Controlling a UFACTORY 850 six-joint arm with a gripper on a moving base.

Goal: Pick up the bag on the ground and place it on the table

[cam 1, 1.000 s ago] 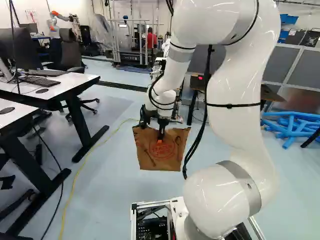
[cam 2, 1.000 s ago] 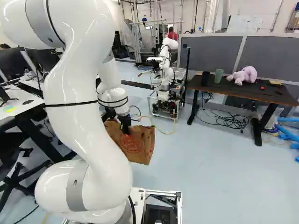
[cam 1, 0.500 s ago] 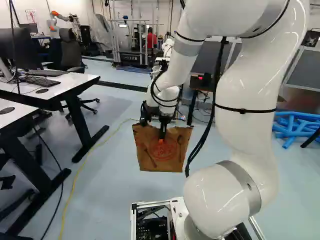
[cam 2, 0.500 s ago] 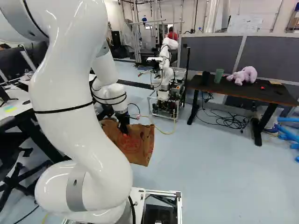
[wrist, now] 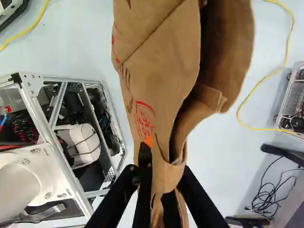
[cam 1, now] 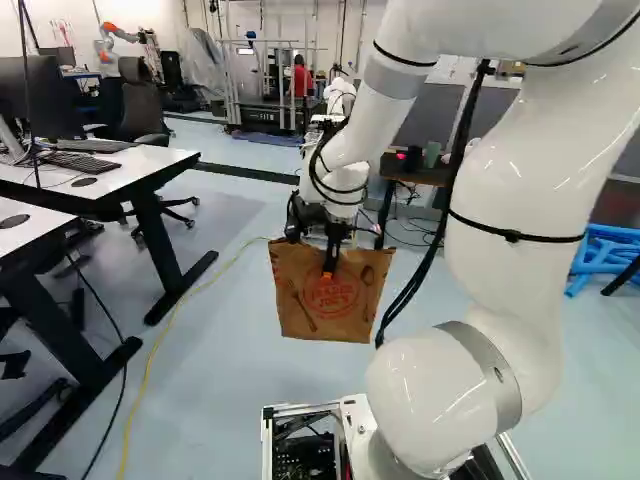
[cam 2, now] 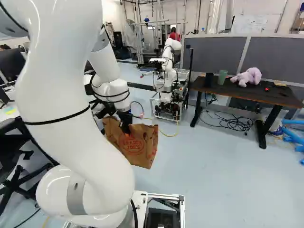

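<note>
Bag [cam 1: 322, 305]: hanging upright above the floor [cam 2: 204, 199], moving with the arm; you're seeing it sit slightly nearer the base [cam 1: 357, 425] than a second ago.
Gripper [cam 1: 329, 270]: clenching the paper near the bag's upper edge, an orange pad pressing the printed face; you're carrying by that one grip.
Arm [cam 1: 520, 170]: folding back towards you, its elbow looming larger in both base views, while the base is standing where it was.
Dark table [cam 2: 259, 95]: waiting at the right of the right base view, a plush toy [cam 2: 249, 76] and a cup [cam 2: 222, 77] sitting on it; it's probably your target, and the bag is hanging well apart from it.
Next: with the pick-up apparently done, you're likely needing a swing to the right and more height, minding the paper, which could be tearing or slipping.
</note>
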